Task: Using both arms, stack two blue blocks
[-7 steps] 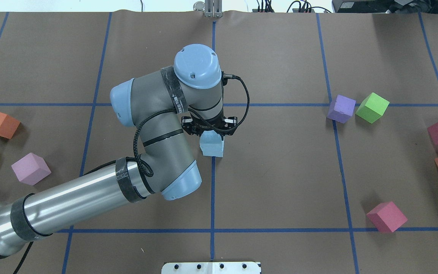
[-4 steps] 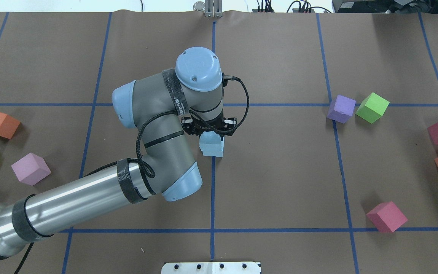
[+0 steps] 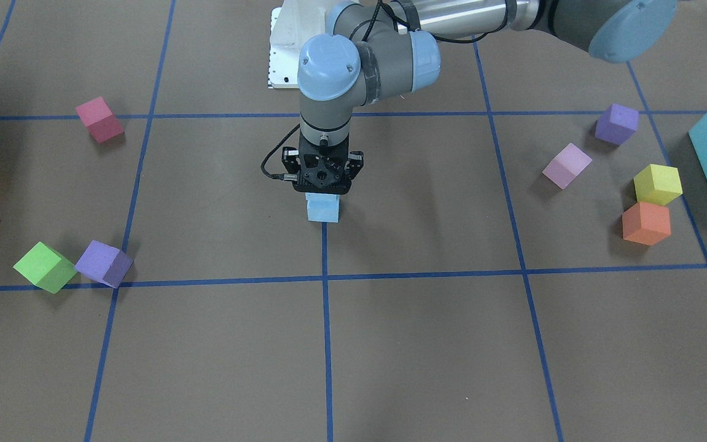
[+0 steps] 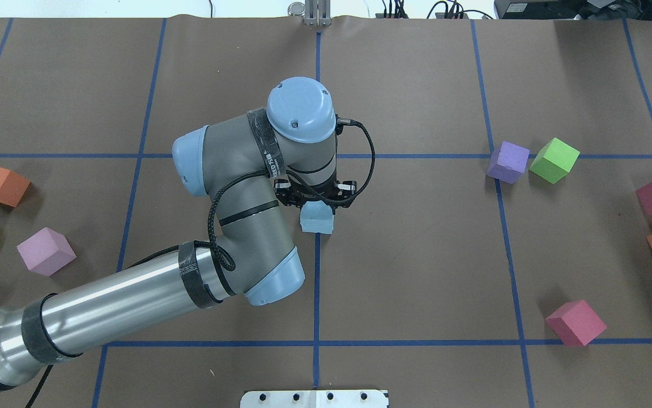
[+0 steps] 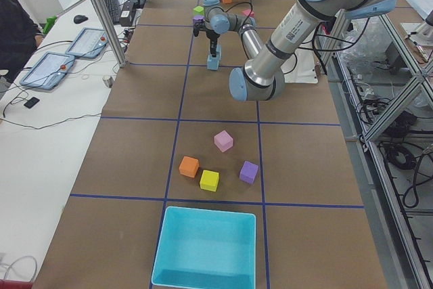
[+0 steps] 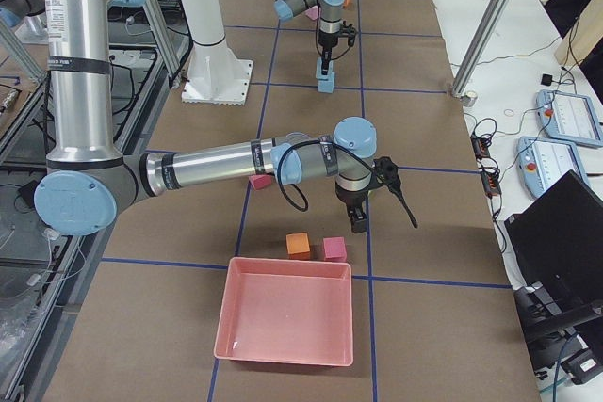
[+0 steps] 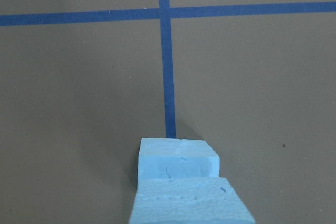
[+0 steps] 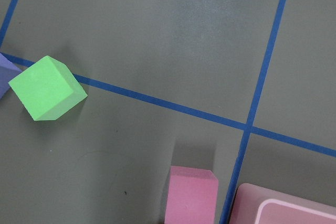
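Brown paper-covered bench point(image 4: 416, 255) w/ a blue tape grid point(image 4: 316, 283), side desks w/ tablets point(image 5: 84, 42) running alongside. Left arm point(image 4: 133, 300) comes in low, wrist folded so the left end effector point(image 3: 322, 189) points straight down over a tape line. Directly under it: upper blue block point(image 7: 189, 203) sitting on the lower blue block point(image 7: 178, 161), a bit offset, lower one on the bench. Fingers are clamped on the upper one. Right arm point(image 6: 217, 168) is stretched out low, right end effector point(image 6: 357, 225) aimed down, pink cube point(image 6: 334, 249) & orange cube point(image 6: 298, 245) near it. Its grip: empty, can't tell how open.
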Robot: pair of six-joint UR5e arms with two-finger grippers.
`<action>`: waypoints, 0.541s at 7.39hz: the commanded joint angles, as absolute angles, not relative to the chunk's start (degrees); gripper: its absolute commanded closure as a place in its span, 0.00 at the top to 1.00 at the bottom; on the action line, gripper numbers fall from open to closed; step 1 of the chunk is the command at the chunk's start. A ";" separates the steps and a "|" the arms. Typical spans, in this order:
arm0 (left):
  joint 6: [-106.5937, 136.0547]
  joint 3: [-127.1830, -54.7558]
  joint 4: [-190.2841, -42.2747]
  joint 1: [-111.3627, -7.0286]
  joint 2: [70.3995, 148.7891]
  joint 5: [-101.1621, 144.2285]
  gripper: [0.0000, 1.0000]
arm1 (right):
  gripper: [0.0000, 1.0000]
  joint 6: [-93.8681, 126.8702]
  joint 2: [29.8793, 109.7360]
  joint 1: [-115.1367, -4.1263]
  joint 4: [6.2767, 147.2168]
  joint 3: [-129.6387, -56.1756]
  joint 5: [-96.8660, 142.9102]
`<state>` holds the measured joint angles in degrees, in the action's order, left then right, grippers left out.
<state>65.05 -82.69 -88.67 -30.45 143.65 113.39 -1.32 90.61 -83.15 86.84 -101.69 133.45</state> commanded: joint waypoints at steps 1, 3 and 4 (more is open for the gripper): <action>64.78 -81.83 -89.30 -30.41 143.79 113.38 0.59 | 1.00 -1.32 90.62 -83.14 86.84 -101.78 133.50; 63.29 -81.91 -89.21 -30.41 143.88 112.94 0.59 | 1.00 -1.32 90.62 -83.14 86.84 -101.78 133.51; 63.19 -82.00 -89.21 -30.41 143.79 112.94 0.59 | 1.00 -1.32 90.62 -83.14 86.84 -101.78 133.51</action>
